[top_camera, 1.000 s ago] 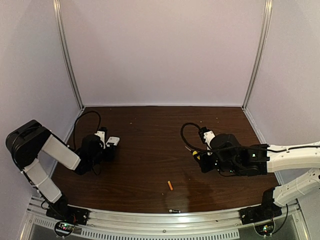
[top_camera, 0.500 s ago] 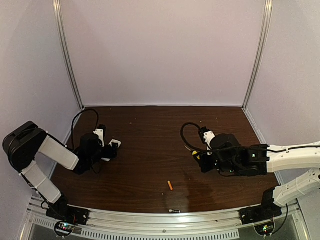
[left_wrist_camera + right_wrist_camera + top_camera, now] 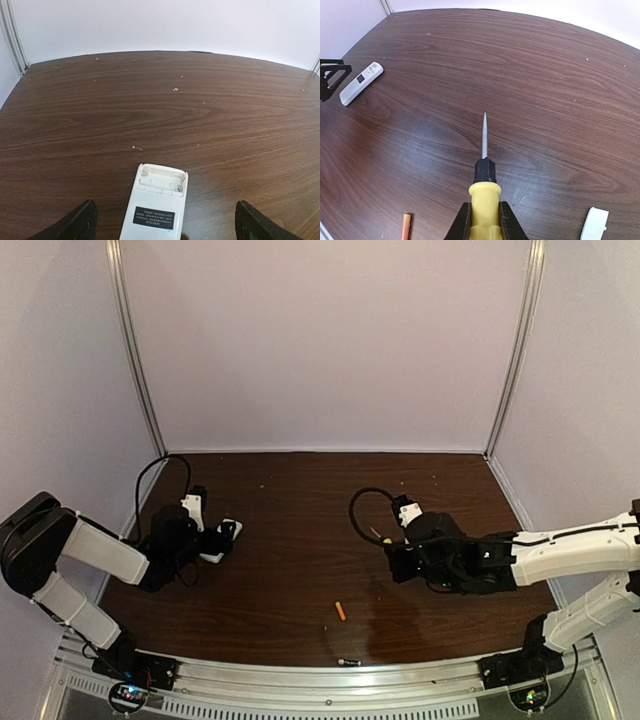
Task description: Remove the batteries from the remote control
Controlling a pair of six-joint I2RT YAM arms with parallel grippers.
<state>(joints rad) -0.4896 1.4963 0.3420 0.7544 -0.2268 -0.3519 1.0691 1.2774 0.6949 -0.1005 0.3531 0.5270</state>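
Now remote control [image 3: 157, 205] between left end effector's [image 3: 164, 202] spread fingers.

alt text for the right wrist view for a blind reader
The right gripper clamps a yellow-handled screwdriver, its metal shaft pointing away over a dark wooden table. A flat white remote control lies at the upper left; a slim orange battery and a small white cover piece lie near the bottom edge.

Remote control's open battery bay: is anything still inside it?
The remote control lies back-up; its bay shows only bare white plastic, no orange cell. The floor just behind its near lip is hidden.
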